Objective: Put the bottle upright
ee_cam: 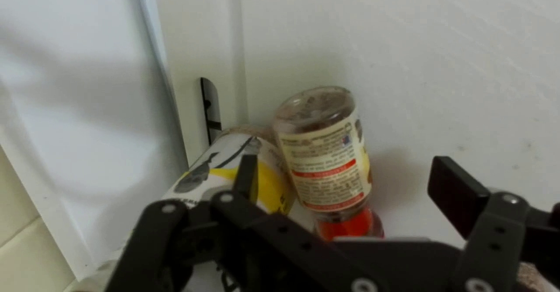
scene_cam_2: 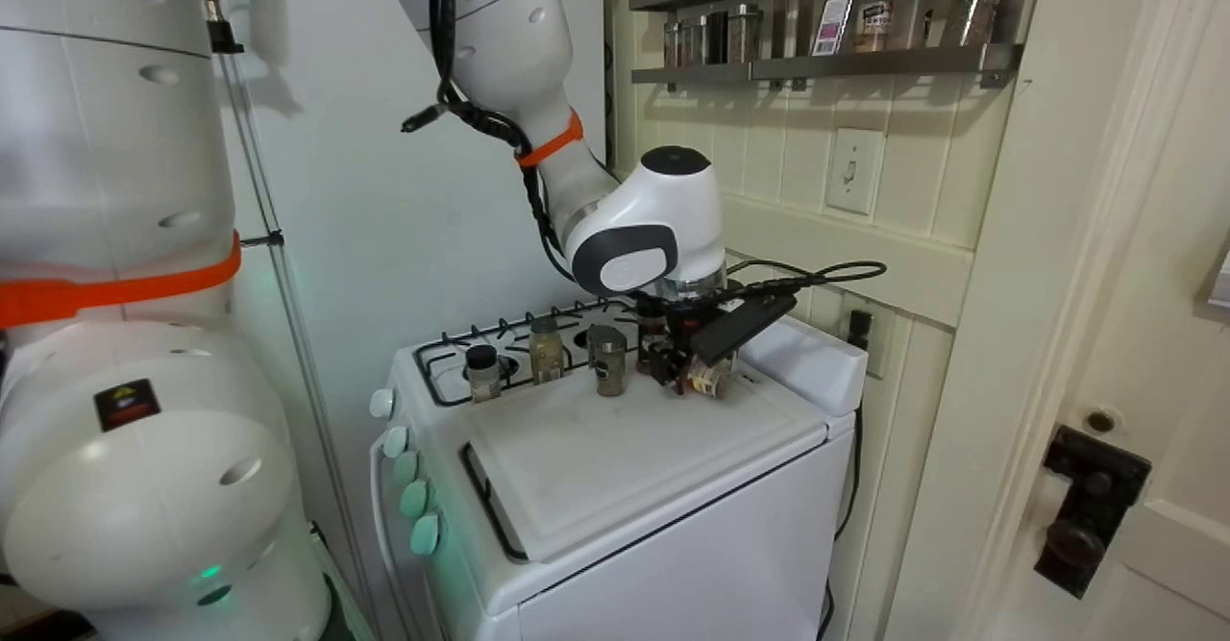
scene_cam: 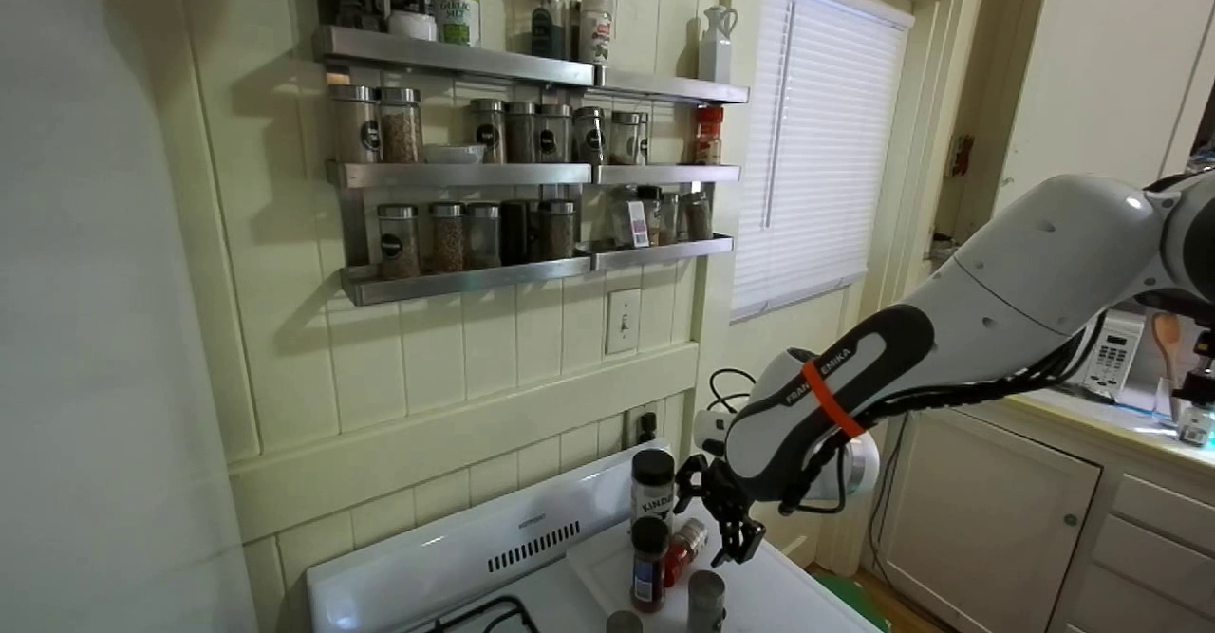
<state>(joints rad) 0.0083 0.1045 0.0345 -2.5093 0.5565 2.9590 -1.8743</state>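
The bottle (ee_cam: 328,165) lies on its side on the white stove cover. It has a cream label, a brownish clear base and a red cap. In the wrist view its base points up the picture, and its cap is partly hidden by the gripper. It also lies low in both exterior views (scene_cam: 685,549) (scene_cam_2: 709,378). My gripper (ee_cam: 350,178) is open, with one finger on each side of the bottle in the wrist view and gaps visible between. The gripper also shows beside the bottle in an exterior view (scene_cam: 714,519). It holds nothing.
A tall black-lidded container (scene_cam: 652,495) with a white and yellow label stands close beside the bottle. A reddish bottle with a dark top (scene_cam: 649,571) stands upright next to it. A grey-lidded shaker (scene_cam_2: 608,362) and other jars (scene_cam_2: 546,351) stand nearby. The stove's backguard (scene_cam: 475,548) rises behind.
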